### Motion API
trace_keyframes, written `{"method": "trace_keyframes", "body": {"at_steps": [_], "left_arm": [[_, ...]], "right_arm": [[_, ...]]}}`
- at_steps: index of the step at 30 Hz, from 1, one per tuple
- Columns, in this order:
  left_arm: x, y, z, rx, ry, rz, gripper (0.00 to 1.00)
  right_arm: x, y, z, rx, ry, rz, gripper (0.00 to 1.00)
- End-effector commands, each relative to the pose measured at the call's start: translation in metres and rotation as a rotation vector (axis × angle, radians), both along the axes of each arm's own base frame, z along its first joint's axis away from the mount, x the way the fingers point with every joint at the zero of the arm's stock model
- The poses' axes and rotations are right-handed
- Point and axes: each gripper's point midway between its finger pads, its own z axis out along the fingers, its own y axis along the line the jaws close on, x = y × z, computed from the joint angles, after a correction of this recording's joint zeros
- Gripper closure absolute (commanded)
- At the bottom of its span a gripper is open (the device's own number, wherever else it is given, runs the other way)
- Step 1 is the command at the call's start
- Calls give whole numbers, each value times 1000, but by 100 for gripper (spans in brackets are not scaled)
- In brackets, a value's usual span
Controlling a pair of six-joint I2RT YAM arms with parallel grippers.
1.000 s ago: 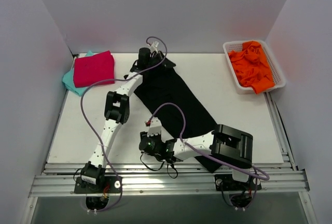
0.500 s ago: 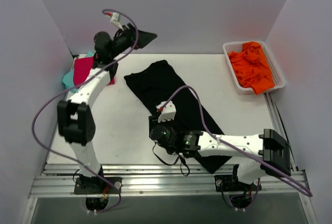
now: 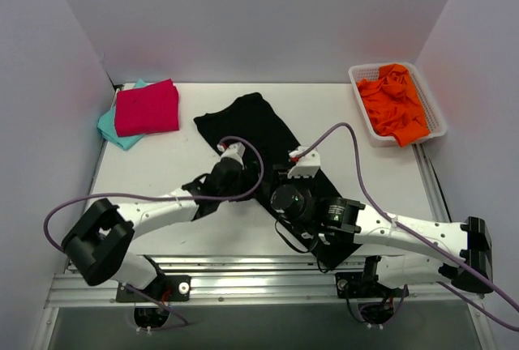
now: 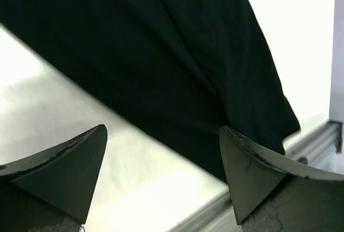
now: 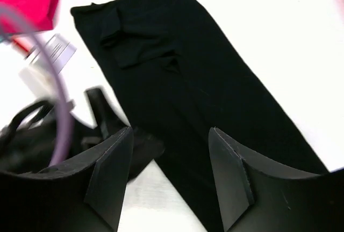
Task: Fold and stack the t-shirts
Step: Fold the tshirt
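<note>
Black t-shirt (image 3: 251, 127) is lying flat on the table (image 3: 365, 172) as a long narrow strip, running diagonally from upper centre toward lower right of the top view. Its sleeve is lying tucked inward near the far end, seen in the right wrist view. Pink t-shirt (image 3: 146, 107) is sitting folded on the teal t-shirt (image 3: 109, 127) at upper left. Orange cloth (image 3: 393, 103) is filling the white basket (image 3: 438, 111) at upper right. Left gripper (image 4: 162, 129) is hovering over the strip's near edge with jaws spread and nothing between them. Right gripper (image 5: 171, 130) is hovering over the strip's middle, likewise spread and empty. The cloth is looking light, limp and layered; likely it will be sagging and sliding apart when lifted. Best hold, I judge: pinching both corners of one short end through every layer, keeping it taut while folding it over.
</note>
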Motion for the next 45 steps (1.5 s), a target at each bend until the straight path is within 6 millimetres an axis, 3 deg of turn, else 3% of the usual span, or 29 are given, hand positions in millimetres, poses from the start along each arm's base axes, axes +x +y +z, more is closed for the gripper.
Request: {"method": "trace_keyframes", "body": {"at_steps": [1, 2, 4, 6, 7, 19, 21, 23, 24, 25, 26, 28, 30, 31, 32, 35, 36, 37, 38, 39, 40, 41, 43, 44, 45], "left_arm": [[-9, 0, 26, -107, -53, 139, 6], [-18, -14, 24, -147, -58, 109, 6], [-29, -19, -7, -107, -5, 103, 6], [-35, -35, -17, -101, 20, 62, 6], [-40, -40, -36, -78, 66, 47, 6], [-44, -79, -88, -96, 187, -27, 6], [-44, -88, -88, -112, 199, -54, 6], [-40, -92, -97, -108, 202, -58, 30], [-45, -95, -104, -108, 228, -85, 68], [-45, -96, -106, -111, 232, -91, 92], [-42, -95, -110, -109, 238, -83, 97], [-41, -92, -115, -108, 245, -86, 98], [-40, -76, -122, -90, 256, -61, 98], [-36, -67, -116, -92, 243, -41, 98], [-25, -49, -115, -91, 238, 5, 98], [-27, 6, -113, -49, 236, 89, 98], [-16, 25, -99, -62, 208, 137, 98], [-30, 48, -110, -3, 245, 155, 98], [-26, 64, -108, 30, 223, 202, 98], [-22, 73, -91, 20, 184, 226, 98], [-31, 86, -95, 77, 204, 234, 98], [-30, 92, -91, 91, 190, 244, 86], [-30, 104, -78, 116, 169, 271, 45], [-30, 107, -72, 116, 162, 279, 0], [-26, 109, -59, 102, 126, 290, 6]], "right_arm": [[1, -34, 3, -32, -32, -96, 46], [1, -39, 6, -18, -40, -104, 46], [1, -47, 11, 0, -48, -122, 45], [2, -54, 12, 2, -56, -141, 45], [4, -59, 14, 7, -60, -153, 44], [12, -81, 10, -11, -54, -207, 44], [13, -84, 9, -10, -53, -215, 43], [13, -85, 8, -10, -55, -219, 43], [14, -87, 8, -9, -56, -224, 43], [15, -88, 8, -11, -58, -228, 43], [15, -90, 6, -17, -56, -230, 43], [17, -91, 6, -16, -56, -234, 43], [19, -91, 4, -20, -52, -231, 43], [19, -91, 4, -21, -53, -232, 43], [20, -91, 3, -24, -49, -227, 43], [21, -87, 1, -23, -44, -212, 43], [22, -84, 1, -13, -45, -204, 43], [23, -82, -2, -22, -40, -198, 42], [25, -79, -4, -14, -35, -191, 42], [27, -70, -6, 10, -24, -164, 42], [30, -63, -14, -2, -7, -151, 42], [33, -57, -19, 0, 3, -141, 42], [40, -34, -35, 1, 56, -99, 42], [42, -25, -41, 20, 84, -92, 42], [44, -10, -61, -6, 141, -57, 42]]}}
